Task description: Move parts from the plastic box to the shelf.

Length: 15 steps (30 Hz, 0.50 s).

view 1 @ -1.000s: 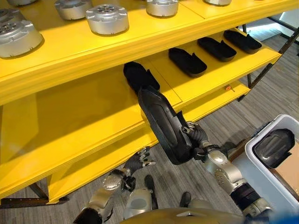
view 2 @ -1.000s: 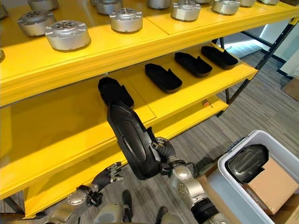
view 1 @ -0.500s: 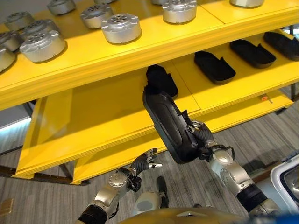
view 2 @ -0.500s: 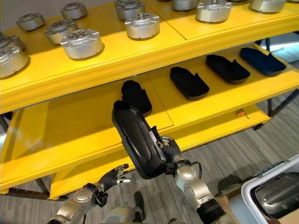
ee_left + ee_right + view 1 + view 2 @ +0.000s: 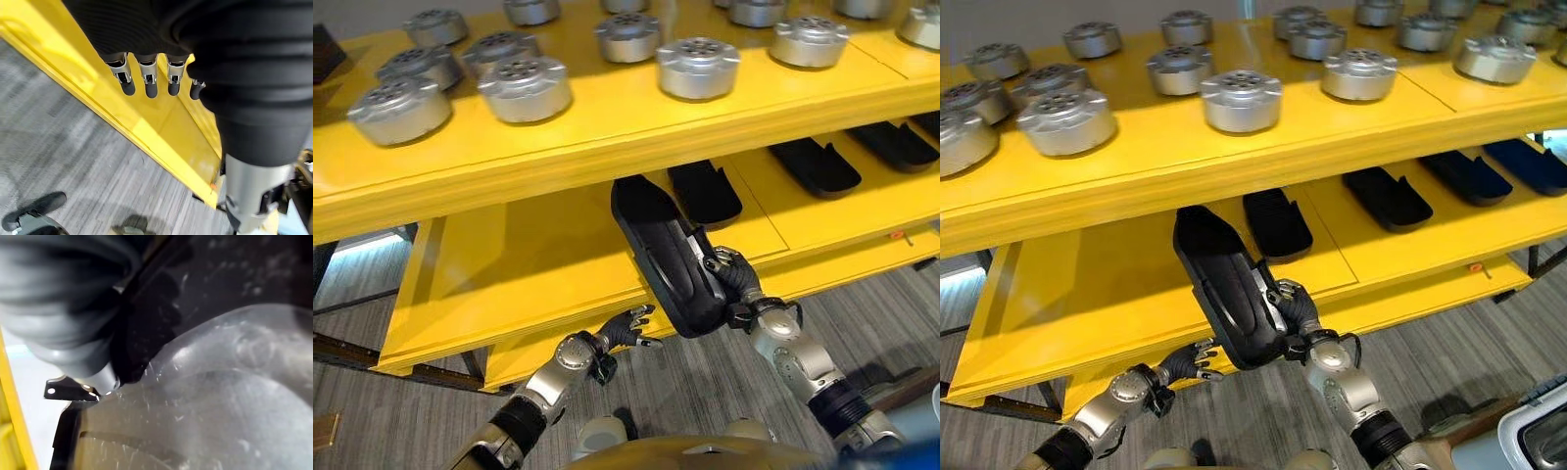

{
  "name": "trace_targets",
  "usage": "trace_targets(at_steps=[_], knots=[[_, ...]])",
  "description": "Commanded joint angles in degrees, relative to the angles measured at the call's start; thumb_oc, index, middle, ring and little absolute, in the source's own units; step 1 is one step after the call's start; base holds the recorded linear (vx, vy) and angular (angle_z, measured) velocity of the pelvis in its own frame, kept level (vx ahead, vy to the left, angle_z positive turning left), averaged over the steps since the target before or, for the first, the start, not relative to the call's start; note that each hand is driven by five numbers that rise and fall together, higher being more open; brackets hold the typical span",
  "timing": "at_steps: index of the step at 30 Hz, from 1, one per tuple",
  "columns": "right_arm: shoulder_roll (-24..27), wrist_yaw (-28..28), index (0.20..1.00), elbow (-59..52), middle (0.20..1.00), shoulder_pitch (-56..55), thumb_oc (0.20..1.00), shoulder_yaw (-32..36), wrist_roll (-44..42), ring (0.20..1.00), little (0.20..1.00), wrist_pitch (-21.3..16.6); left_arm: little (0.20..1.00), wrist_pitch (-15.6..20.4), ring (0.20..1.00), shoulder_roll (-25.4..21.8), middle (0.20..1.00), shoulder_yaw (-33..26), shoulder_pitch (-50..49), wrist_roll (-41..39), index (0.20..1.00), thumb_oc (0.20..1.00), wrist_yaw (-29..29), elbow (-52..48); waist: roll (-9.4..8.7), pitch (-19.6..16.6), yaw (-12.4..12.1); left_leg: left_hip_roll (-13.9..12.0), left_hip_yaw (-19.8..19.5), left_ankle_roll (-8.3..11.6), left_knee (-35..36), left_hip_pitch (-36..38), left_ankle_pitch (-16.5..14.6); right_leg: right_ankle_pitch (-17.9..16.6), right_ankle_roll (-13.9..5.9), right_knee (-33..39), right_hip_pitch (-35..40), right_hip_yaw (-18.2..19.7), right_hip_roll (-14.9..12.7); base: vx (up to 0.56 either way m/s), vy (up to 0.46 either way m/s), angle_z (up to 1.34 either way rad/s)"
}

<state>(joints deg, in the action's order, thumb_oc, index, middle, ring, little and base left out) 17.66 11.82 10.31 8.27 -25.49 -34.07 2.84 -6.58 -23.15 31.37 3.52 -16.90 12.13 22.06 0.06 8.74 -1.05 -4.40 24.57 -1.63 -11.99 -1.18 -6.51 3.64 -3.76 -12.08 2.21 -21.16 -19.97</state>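
The shelf is smooth, shiny yellow. The round parts on top look like dull silver metal – the long black part looks like smooth, matt plastic.

- The right hand wears a dark ribbed cover over its back and wrist; past it the fingers are silver.
- Behind that wrist, a black cable loops beside a dark collar.
- The right forearm is a rounded silver-grey shell, with a black ribbed band further up the arm.
- The left hand also has a dark cover, and its silver fingers end in rounded dark tips.
- In the left wrist view each finger shows a small metal bracket just above its dark tip.
- The left forearm is silver-grey, with a black wrist joint and a black band nearer the elbow.
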Motion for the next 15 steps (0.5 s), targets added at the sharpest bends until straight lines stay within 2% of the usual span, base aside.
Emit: trace_targets(at_steps=[1,5,7,12,14,15], knots=[[-0.6,-1.7,0.2,-5.3,0.2,0.7,0.2,1.1,0.4,0.2,0.2,-3.6,1.0,3.2,1.0,0.1,1.0,-1.2,-1.9,-1.3,1.0,1.0,-0.9,-3.1,2.14,-0.7,-1.9,-7.7,-4.7,4.18,3.7,5.0,6.6,2.7,-3.58,-1.6,0.6,0.2,5.8,-0.01,0.286,0.44],[-1.3,-0.4,0.2,-6.4,0.2,0.4,0.2,0.8,0.5,0.2,0.2,-3.2,1.0,4.1,1.0,-1.0,1.0,-2.9,-3.5,-0.4,1.0,1.0,0.1,-3.5,2.01,0.2,-3.4,-5.8,-5.7,2.57,4.6,4.7,6.3,2.0,-4.94,-2.8,0.0,0.5,4.3,-0.04,0.271,0.35],[-2.4,-0.3,0.2,-6.7,0.2,0.9,0.2,0.8,-0.1,0.2,0.2,-4.2,1.0,4.7,1.0,-1.6,1.0,-4.5,-4.6,-1.2,1.0,1.0,1.6,-4.7,1.87,1.1,-5.2,-3.0,-6.4,0.99,6.2,4.2,5.9,-0.3,-5.86,-3.5,-1.2,0.2,2.5,-0.09,0.33,0.38],[-2.9,0.5,0.2,-9.8,0.2,1.3,0.2,0.0,0.4,0.2,0.2,-2.8,1.0,4.4,1.0,-0.2,1.0,-6.6,-6.3,-6.8,1.0,1.0,1.0,-4.6,1.75,2.3,-7.3,0.1,-4.2,-0.04,8.4,4.8,5.1,-4.0,-6.74,-2.8,-2.1,-3.1,0.6,-0.06,0.191,-0.01],[-3.0,0.2,0.2,-10.4,0.2,1.3,0.2,-0.7,-0.1,0.2,0.2,-1.8,1.0,4.2,1.0,0.6,1.0,-6.9,-6.4,-7.1,1.0,1.0,-0.7,-3.7,1.64,2.4,-6.9,0.1,-3.4,0.23,8.6,4.9,5.1,-2.8,-6.24,-1.5,-2.2,-3.1,2.9,0.03,0.068,-0.14],[-2.9,-0.1,0.2,-10.8,0.2,1.1,0.2,-1.0,0.0,0.2,0.2,-1.7,1.0,4.2,1.0,1.1,1.0,-6.9,-6.4,-6.7,1.0,1.0,-1.0,-3.0,1.38,2.6,-6.4,0.0,-3.2,0.65,8.5,4.8,5.1,-1.9,-5.94,0.2,-1.8,-2.3,5.4,0.09,-0.02,-0.1]])
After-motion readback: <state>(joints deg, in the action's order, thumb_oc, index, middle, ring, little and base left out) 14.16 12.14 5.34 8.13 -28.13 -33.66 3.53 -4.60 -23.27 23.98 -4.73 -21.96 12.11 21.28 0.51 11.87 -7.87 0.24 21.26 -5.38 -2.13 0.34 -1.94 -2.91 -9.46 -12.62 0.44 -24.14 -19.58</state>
